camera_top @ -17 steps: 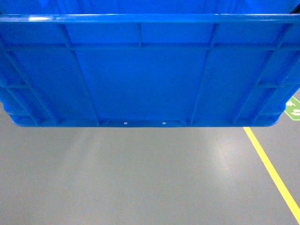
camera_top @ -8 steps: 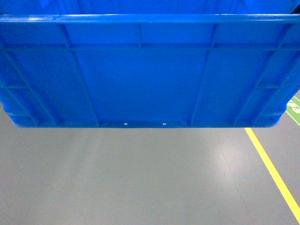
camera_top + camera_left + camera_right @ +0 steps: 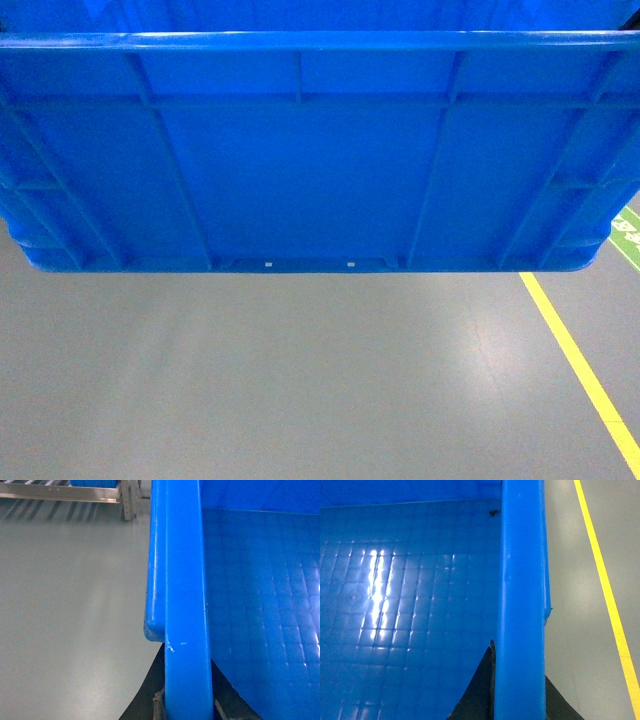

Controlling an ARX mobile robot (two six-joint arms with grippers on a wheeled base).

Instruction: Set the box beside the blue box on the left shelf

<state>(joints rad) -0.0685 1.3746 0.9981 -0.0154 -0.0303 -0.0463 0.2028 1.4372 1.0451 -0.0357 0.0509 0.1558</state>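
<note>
Box [image 3: 300, 170] held aloft, clear of the grey floor [image 3: 300, 380], filling the upper half of the head view; ribbed near wall faces the camera, thick rim along the top edge of frame. Nothing beneath it but floor.

Left claw [image 3: 187, 700]: dark fingers [image 3: 147, 695] either side of the box's left rim, one outside the wall and one inside, clamped on the rim. Right claw [image 3: 517, 695]: same arrangement on the right rim, dark fingers [image 3: 480, 690] astride the wall, clamped on it. Neither claw visible in the head view; outside the frame.

Box interior seen from both wrist views: gridded bottom with glare streaks, a small dark speck near the far corner on the right side.

Surroundings: yellow floor line [image 3: 580, 365] running along the right of the box, well apart from it; green floor marking [image 3: 628, 235] at the right edge of the head view, partly cut off by the box corner. Left shelf [image 3: 65, 492] only at the top of the left wrist view: steel rail and upright post, roller tracks barely visible, well ahead across open floor. Blue box [image 3: 95, 482] on that shelf, only its lower edge in frame. Head view toward the shelf fully blocked by the held box's wall.
</note>
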